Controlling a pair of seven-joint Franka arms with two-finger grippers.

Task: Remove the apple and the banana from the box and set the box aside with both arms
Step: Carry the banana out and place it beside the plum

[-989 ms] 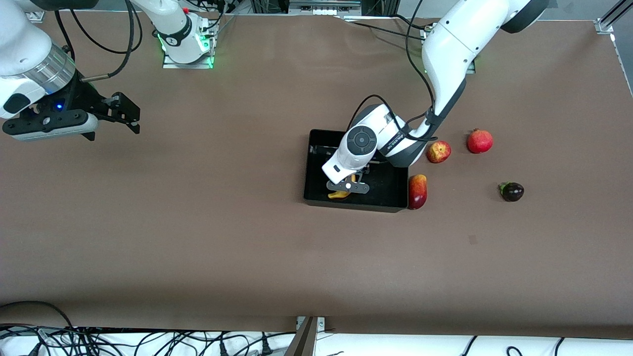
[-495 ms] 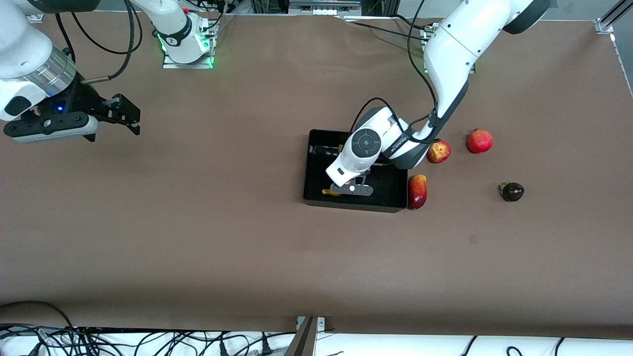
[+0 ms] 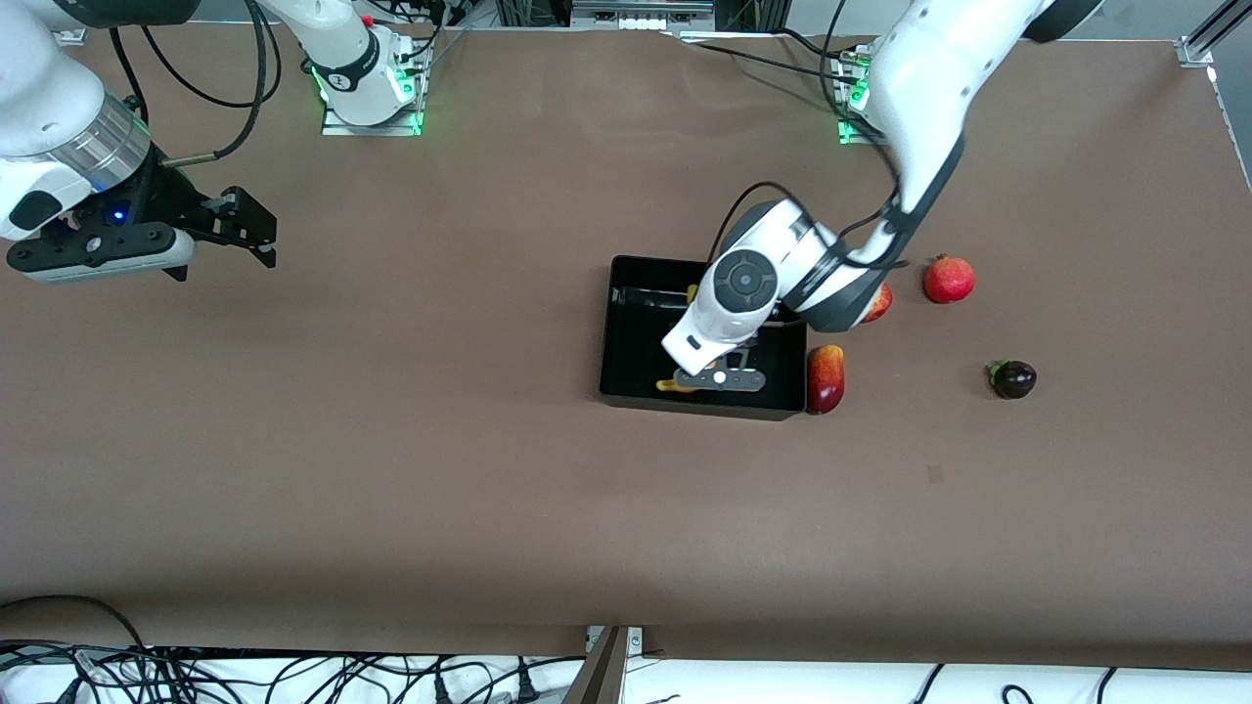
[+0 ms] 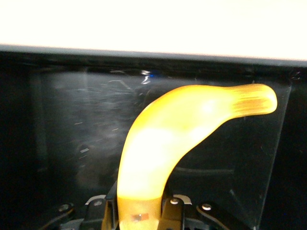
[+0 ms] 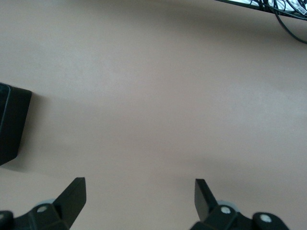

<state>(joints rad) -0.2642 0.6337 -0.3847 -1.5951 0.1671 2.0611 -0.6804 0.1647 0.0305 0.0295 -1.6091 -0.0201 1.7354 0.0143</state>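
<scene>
The black box (image 3: 626,332) sits mid-table. My left gripper (image 3: 706,377) is rising out of it, shut on the yellow banana (image 3: 671,385), whose tip shows beside the wrist. In the left wrist view the banana (image 4: 168,139) curves out from between my gripper's (image 4: 140,213) fingers, against the box's wall (image 4: 62,120). The red and yellow apple (image 3: 880,303) lies on the table beside the box, toward the left arm's end, partly hidden by the left arm. My right gripper (image 3: 256,233) waits open and empty over bare table at the right arm's end; it also shows in the right wrist view (image 5: 139,189).
A long red and yellow fruit (image 3: 826,378) lies against the box's wall at the left arm's end. A red pomegranate (image 3: 949,279) and a dark purple fruit (image 3: 1012,378) lie further toward that end. A corner of the box (image 5: 12,124) shows in the right wrist view.
The left wrist has risen and shifted toward the left arm's end with the banana, and now covers part of the apple. The right arm has not moved.
</scene>
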